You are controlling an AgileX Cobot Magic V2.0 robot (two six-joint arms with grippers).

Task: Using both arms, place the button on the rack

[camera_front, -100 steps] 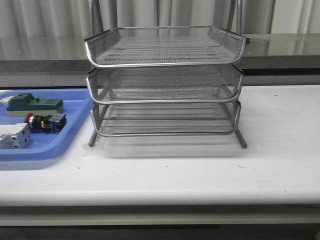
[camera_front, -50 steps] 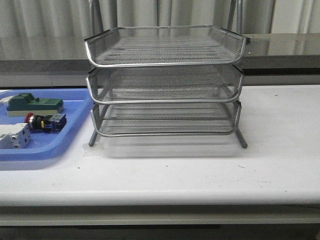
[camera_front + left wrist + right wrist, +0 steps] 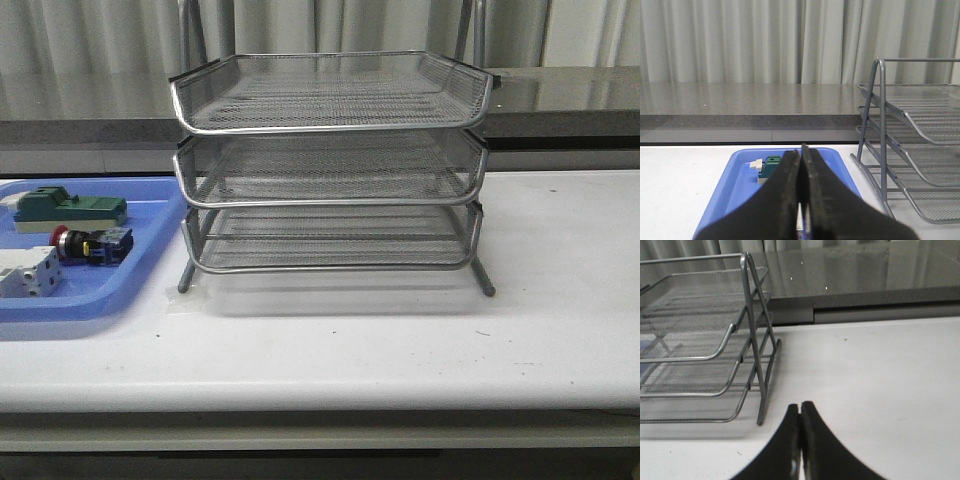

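Fingers of the left gripper point(image 3: 801, 200) and right gripper point(image 3: 800, 440) are clenched on nothing. Button point(image 3: 90, 244) lies in the blue tray point(image 3: 150, 265) beside the rack point(image 3: 330, 165). No readable writing.

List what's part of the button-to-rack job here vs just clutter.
Job:
- button, lying in the blue tray
- rack, all three tiers bare
- left pincer, shut, above the tray
- right pincer, shut, beside the rack

Clutter:
- green block
- white-grey block
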